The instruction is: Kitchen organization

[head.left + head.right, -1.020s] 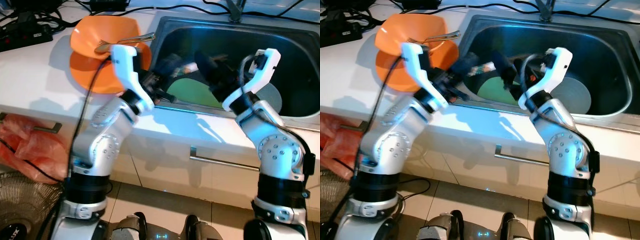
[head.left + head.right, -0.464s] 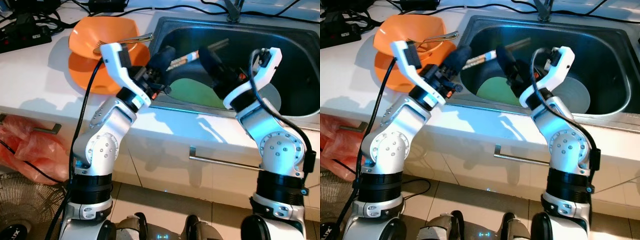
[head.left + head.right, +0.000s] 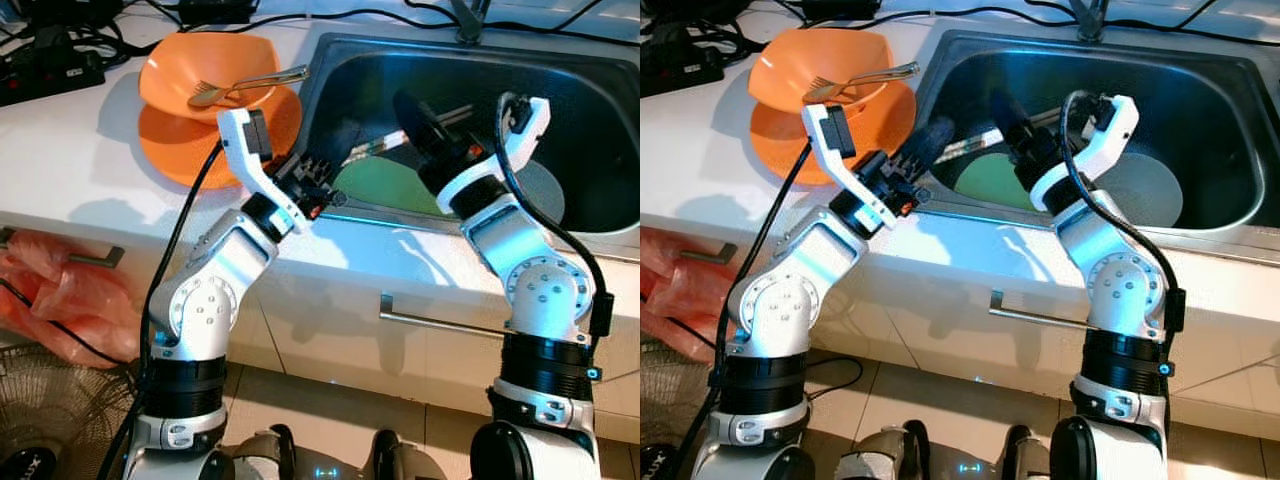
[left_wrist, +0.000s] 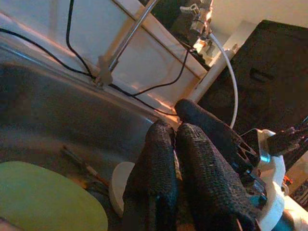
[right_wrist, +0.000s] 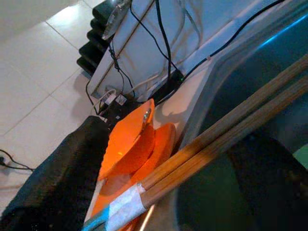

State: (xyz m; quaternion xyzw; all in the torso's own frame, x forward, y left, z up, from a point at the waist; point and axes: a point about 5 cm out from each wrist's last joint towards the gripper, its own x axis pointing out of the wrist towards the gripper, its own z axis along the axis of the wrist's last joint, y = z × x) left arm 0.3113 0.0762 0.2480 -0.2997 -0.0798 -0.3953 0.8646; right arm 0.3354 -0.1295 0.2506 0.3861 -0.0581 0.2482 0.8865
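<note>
Chopsticks [image 3: 385,146] apparently pinched in left claw [image 3: 335,160]; right claw [image 3: 420,115] spread around them.

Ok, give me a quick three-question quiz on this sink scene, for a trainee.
1. True or false: a fork lies in the orange bowl.
2. Which colour of plate lies in the sink? A green, B blue, C red.
3. Fill in: the chopsticks are gripped by the ___ gripper.

Key: 1 true. 2 A, the green plate. 3 left: the left gripper is shut on them.
</note>
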